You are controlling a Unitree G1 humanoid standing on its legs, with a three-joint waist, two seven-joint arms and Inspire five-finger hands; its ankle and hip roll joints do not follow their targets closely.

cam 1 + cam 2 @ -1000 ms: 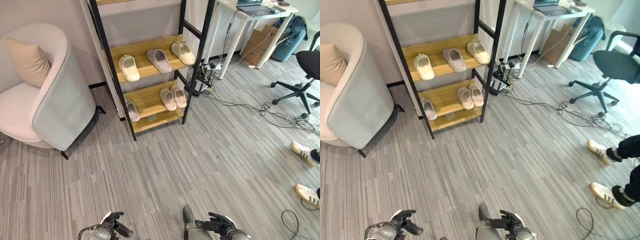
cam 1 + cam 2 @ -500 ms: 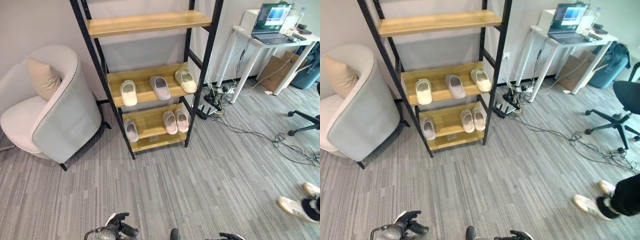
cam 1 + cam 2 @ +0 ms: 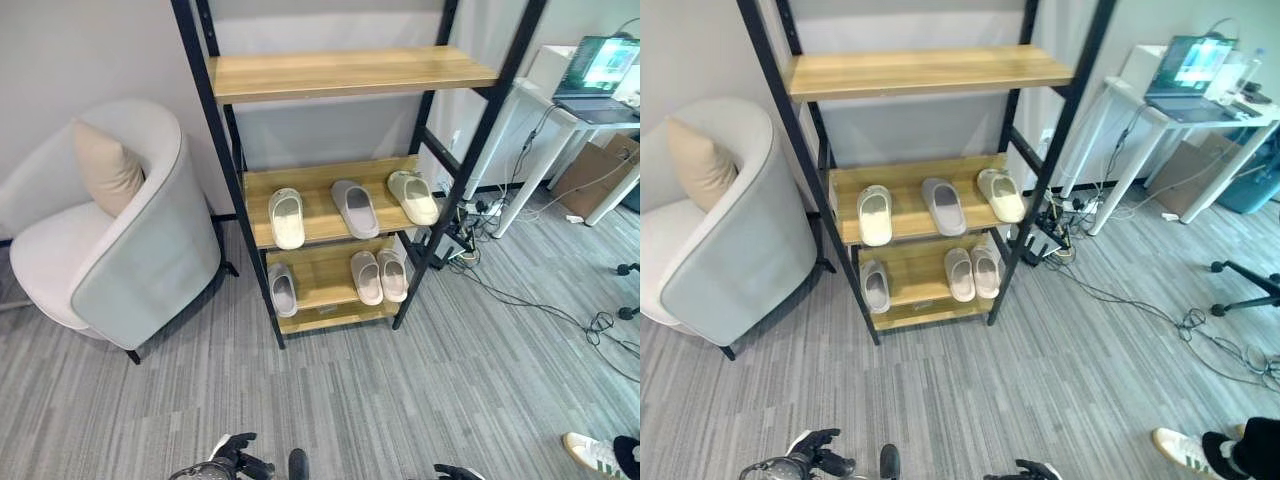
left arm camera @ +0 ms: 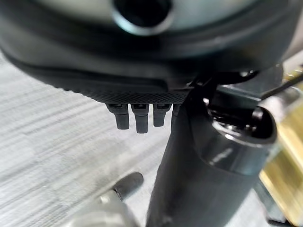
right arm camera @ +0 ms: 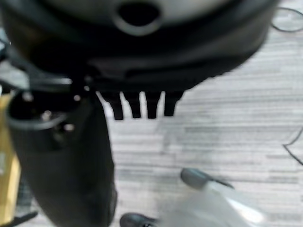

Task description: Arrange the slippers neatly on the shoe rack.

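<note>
In the left eye view six slippers (image 3: pixel 355 208) are lying on the shoe rack (image 3: pixel 340 70), well apart from the left hand (image 3: pixel 232 459); in the wrist views the left hand's fingers (image 4: pixel 136 118) and the right hand (image 5: pixel 142 101) are hanging relaxed, holding nothing

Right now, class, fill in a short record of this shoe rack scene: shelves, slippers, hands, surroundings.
Top shelf: bare.
Middle shelf: three slippers, spaced apart.
Bottom shelf: one slipper at the left, a close pair at the right.
Left hand: low, holding nothing.
Right hand: low, holding nothing.
Beside rack: armchair, desk.
</note>
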